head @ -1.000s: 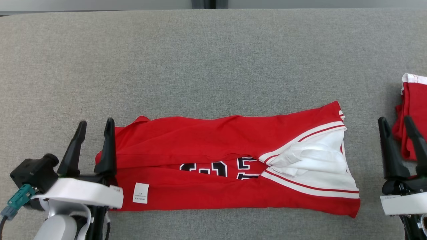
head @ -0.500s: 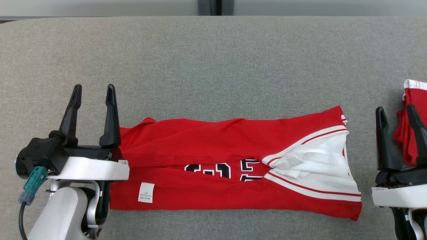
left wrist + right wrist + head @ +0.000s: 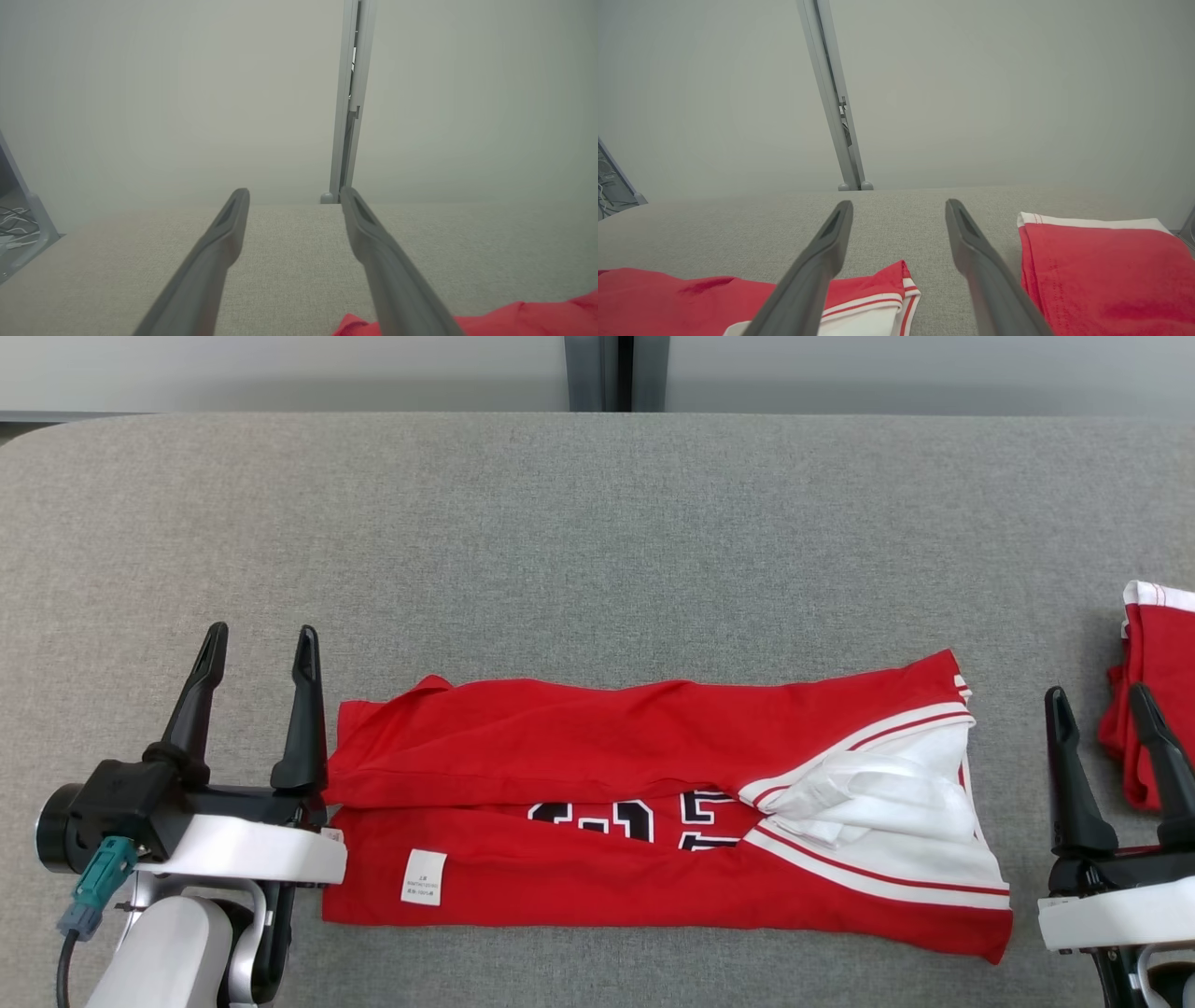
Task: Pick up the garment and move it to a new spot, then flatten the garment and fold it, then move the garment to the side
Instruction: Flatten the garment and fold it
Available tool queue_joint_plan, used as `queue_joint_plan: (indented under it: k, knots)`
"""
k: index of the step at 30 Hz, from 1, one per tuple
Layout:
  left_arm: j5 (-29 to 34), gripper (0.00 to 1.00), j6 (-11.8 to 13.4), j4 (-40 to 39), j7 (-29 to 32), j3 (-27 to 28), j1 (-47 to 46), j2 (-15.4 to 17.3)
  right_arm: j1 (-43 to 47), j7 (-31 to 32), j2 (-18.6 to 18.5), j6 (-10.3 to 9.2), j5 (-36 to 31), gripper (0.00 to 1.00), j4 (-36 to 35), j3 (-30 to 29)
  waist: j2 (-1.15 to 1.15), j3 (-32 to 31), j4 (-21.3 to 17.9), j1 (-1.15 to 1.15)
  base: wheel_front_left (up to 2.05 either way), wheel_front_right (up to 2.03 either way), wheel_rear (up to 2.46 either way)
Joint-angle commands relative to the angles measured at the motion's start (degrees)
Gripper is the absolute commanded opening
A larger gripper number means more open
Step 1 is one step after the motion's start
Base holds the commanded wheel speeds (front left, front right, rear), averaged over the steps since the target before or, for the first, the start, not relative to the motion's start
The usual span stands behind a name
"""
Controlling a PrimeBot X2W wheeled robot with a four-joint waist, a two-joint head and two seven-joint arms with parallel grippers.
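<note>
Now check the garment (image 3: 597,821). It is a red top with white trim, and it lies folded lengthwise into a long band on the grey table (image 3: 597,541). The band sits in the near half of the table and runs from left to right. Its two long flaps meet along the middle, and black-and-white numerals show in the gap between them. A white label (image 3: 423,877) lies on the near flap towards the left end. White fabric is bunched at the right end.

You find the left gripper (image 3: 261,633) just beside the left end of the garment. Its two fingers stand spread apart with nothing between them. The finger nearer the garment sits at the cloth's edge, and contact cannot be confirmed. In the left wrist view, red cloth shows low beside that finger.

You find the right gripper (image 3: 1094,693) off the right end of the garment, also spread and empty. It stands between the garment and a second red garment (image 3: 1158,709), which lies folded at the right edge of the table. A grey post (image 3: 599,373) rises behind the far edge.
</note>
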Motion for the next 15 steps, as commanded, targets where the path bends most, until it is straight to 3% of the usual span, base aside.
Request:
queue_joint_plan:
  k: [1,8,15]
  knots:
    - [0.51,1.0,-0.53,-0.09,-0.26,0.43,0.18,0.05,0.77,0.34,-0.1,0.12,-0.25,1.0,0.05,-0.37,0.0,-0.17,0.1,0.0,0.0,0.0,0.0]
    - [1.3,1.0,-1.03,0.78,0.1,-0.17,0.57,-0.05,0.56,1.78,-0.43,0.12,-0.22,1.0,0.14,-0.09,0.0,-0.43,0.53,0.0,0.0,0.0,0.0]
    - [2.61,1.0,-0.82,0.8,0.58,-2.01,-1.21,-0.57,-0.27,3.31,-0.28,0.12,1.22,1.0,5.73,1.14,0.0,0.54,2.06,0.0,0.0,0.0,0.0]
